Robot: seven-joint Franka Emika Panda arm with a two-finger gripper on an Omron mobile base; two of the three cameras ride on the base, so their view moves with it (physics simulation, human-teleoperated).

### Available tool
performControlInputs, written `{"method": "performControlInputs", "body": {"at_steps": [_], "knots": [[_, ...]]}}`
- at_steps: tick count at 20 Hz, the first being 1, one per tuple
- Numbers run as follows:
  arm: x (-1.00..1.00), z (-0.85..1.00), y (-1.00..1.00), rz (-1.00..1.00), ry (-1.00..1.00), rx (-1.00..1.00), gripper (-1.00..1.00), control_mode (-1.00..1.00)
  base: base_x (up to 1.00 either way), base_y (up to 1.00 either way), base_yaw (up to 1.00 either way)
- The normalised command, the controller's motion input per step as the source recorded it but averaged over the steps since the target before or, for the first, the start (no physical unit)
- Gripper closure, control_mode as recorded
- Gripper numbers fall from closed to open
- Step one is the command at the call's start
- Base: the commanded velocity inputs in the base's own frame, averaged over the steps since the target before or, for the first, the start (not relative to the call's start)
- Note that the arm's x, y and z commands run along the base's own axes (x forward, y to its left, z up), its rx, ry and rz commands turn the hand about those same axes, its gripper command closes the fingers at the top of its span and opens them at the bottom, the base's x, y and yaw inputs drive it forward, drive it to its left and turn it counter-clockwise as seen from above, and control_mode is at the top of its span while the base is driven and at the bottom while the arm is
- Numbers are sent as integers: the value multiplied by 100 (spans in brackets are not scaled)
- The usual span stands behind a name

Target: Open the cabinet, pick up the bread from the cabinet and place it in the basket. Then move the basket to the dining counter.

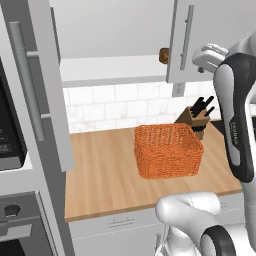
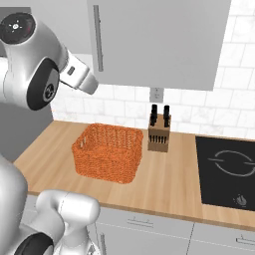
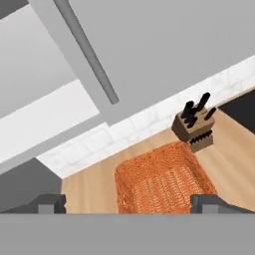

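Observation:
The light grey wall cabinet (image 1: pixel 115 67) has its left door (image 1: pixel 45 85) swung wide open, while the right door (image 1: pixel 197 40) still covers its half. The bread (image 1: pixel 163 55), a small brown chunk, sits on the cabinet shelf and peeks out beside the right door's edge. Below it on the wood counter stands the orange woven basket (image 1: pixel 167 150) (image 2: pixel 107 152) (image 3: pixel 164 182), empty. My gripper (image 1: pixel 205 59) (image 2: pixel 92 85) (image 3: pixel 129 203) hovers high in front of the right door, to the right of the bread, open and holding nothing. The dining counter is out of view.
A wooden knife block (image 1: pixel 197 117) (image 2: pixel 159 132) (image 3: pixel 194 127) stands just behind the basket's right side, against the white tiles. A black cooktop (image 2: pixel 229 169) lies at the counter's right. Tall grey oven housing (image 1: pixel 10 150) borders the counter on the left.

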Motion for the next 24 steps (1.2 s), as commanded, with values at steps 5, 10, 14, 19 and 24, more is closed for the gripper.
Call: {"method": "performControlInputs", "body": {"at_steps": [5, 10, 14, 19, 24], "knots": [[54, 0, 0, 0, -7, -13, -100, -100, 0, 0, 0], [53, 5, 0, 1, -9, -4, -100, -100, 0, 0, 0], [77, 6, 0, 3, -6, -1, -100, -100, 0, 0, 0], [69, 3, 0, 6, -1, 0, -100, -100, 0, 0, 0], [50, 0, 0, 1, 0, -4, -100, -100, 0, 0, 0]]}}
